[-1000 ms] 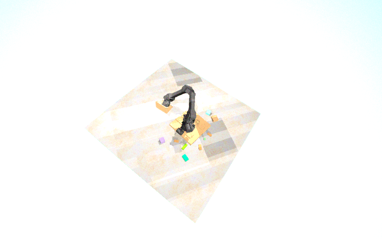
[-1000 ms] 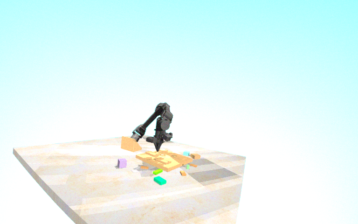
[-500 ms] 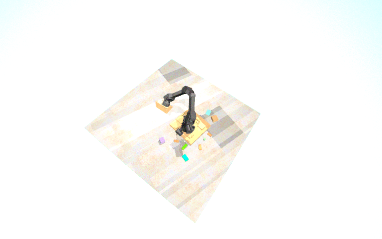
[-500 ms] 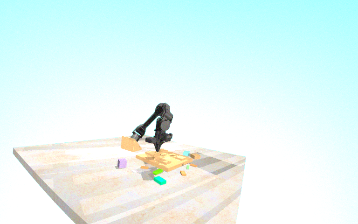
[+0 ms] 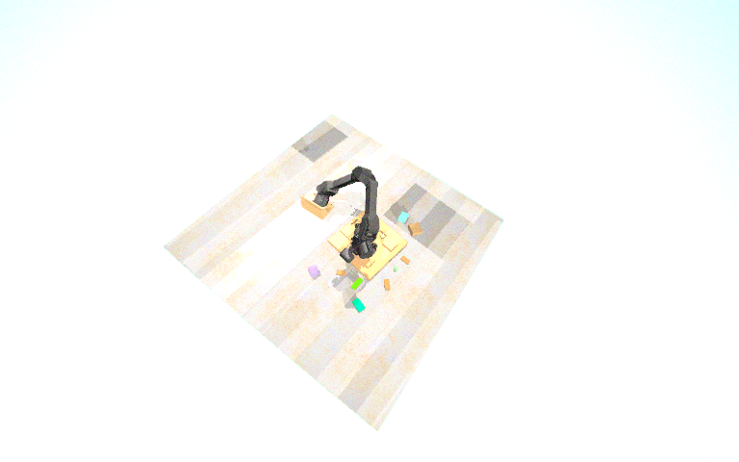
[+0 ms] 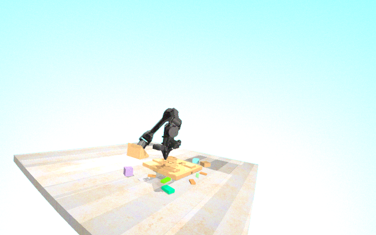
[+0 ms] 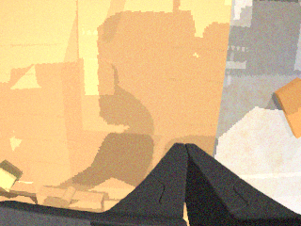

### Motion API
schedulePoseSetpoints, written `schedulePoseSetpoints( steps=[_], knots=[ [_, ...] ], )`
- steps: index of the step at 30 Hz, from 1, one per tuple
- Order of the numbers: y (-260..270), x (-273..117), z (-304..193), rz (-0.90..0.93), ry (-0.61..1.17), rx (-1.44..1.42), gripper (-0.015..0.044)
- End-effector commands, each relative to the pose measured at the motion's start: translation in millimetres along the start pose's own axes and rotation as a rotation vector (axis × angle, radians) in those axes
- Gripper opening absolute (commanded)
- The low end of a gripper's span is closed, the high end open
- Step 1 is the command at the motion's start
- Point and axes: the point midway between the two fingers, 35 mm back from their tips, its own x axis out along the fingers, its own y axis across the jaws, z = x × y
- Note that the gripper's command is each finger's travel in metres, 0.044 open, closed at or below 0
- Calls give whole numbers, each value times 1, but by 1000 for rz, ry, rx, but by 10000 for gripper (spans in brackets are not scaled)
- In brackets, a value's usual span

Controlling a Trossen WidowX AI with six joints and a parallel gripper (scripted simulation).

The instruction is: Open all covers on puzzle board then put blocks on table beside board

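Observation:
The wooden puzzle board point(image 5: 383, 265) point(image 6: 177, 176) point(image 7: 207, 85) lies on the table, with the arm over its middle. My gripper point(image 6: 165, 158) point(image 7: 182, 153) is shut and empty, pointing down just above the board; the arm hides its tips in the top view. A flat raised panel point(image 5: 391, 243) point(image 6: 189, 165) shows on the board's right part. A pale yellowish piece point(image 7: 7, 176) shows at the wrist view's lower left; whether it sits in a well I cannot tell. Shadows and the arm hide most wells and covers, so I cannot tell how each cover stands.
Beside the board lie a purple block point(image 5: 313, 270) point(image 6: 128, 171), a lime block point(image 5: 356, 283) point(image 6: 165, 180), a teal block point(image 5: 358, 304) point(image 6: 168, 189), a light-blue block point(image 5: 403, 217) point(image 6: 195, 160), a brown block point(image 5: 416, 229) point(image 6: 205, 164), a small green piece point(image 5: 395, 269) point(image 6: 197, 175) and several orange pieces.

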Motion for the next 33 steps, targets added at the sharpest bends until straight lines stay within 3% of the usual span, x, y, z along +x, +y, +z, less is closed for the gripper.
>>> schedulePoseSetpoints(
  steps=[1,33],
  knots=[
    [-1,4,0,-2,3,3,0],
    [-1,36,0,-1,3,3,0]
  ],
)
